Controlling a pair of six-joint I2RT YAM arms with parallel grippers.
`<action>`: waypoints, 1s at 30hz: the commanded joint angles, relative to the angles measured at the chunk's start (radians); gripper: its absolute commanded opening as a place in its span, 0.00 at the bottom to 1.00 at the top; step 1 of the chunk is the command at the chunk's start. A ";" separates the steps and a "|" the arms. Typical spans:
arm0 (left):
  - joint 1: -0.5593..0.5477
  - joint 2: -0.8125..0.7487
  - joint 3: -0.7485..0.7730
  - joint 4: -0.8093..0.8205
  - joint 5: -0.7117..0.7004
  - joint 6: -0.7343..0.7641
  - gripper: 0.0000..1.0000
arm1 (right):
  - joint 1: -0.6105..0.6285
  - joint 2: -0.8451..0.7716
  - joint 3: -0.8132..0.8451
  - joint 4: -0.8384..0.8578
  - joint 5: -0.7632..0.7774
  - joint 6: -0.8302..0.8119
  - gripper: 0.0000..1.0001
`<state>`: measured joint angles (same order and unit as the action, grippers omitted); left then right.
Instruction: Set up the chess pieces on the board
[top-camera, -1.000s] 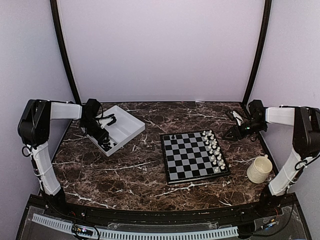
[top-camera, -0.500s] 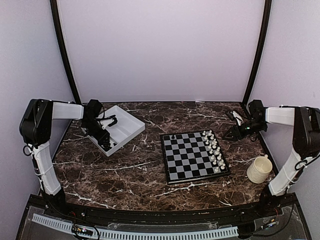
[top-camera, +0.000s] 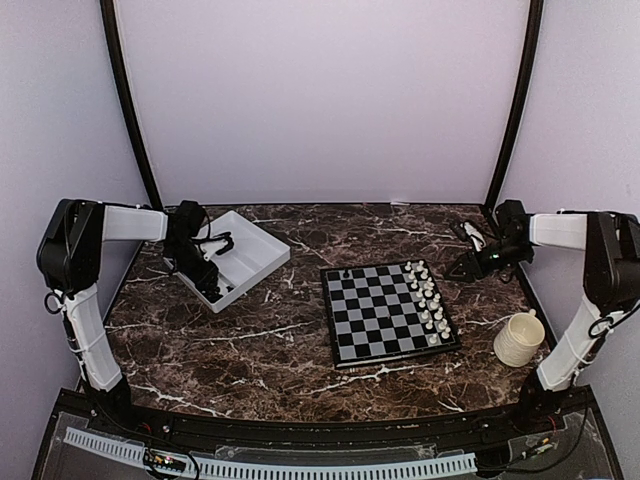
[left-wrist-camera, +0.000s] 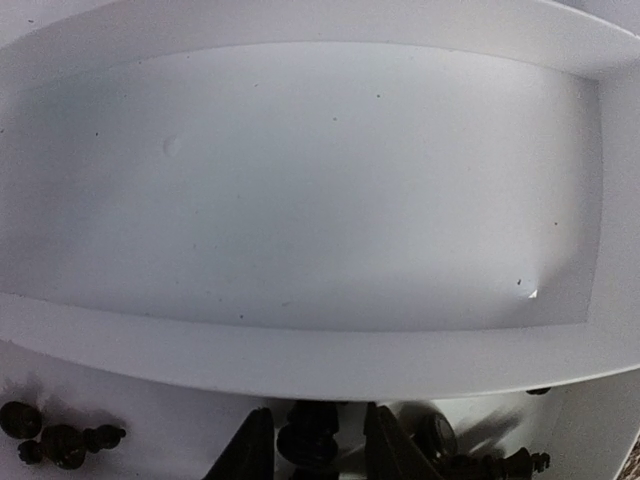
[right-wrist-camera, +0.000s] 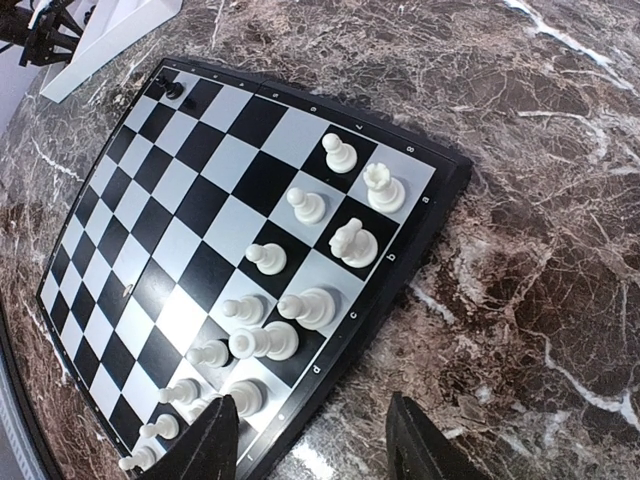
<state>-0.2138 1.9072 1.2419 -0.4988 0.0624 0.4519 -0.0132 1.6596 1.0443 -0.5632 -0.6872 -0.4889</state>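
Left gripper (left-wrist-camera: 317, 428) is seen down in tray (left-wrist-camera: 300, 350), at 10 o'clock of board (top-camera: 372, 315). Its jaws are half-narrowed astride one black chessman (left-wrist-camera: 308, 448); contact cannot be told. The piece should be centred, pinched low, and lifted straight. Right gripper (right-wrist-camera: 315, 440) is held at the board's 2 o'clock, wide and empty

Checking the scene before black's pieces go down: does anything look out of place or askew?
The chessboard sits slightly rotated against the table edge. A cream mug stands to its right, with no part in a chess setup.
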 joint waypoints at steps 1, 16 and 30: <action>-0.007 0.033 0.016 -0.080 -0.006 -0.015 0.32 | 0.008 0.019 0.033 -0.015 -0.020 0.000 0.51; -0.012 -0.220 -0.005 -0.059 -0.070 -0.100 0.18 | 0.007 -0.061 0.084 -0.031 -0.044 0.025 0.48; -0.314 -0.399 -0.108 0.351 0.183 -0.115 0.17 | 0.262 0.063 0.450 -0.120 -0.197 0.203 0.46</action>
<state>-0.4397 1.5181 1.1736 -0.3149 0.1574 0.3546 0.1452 1.6566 1.3842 -0.6632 -0.7750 -0.3908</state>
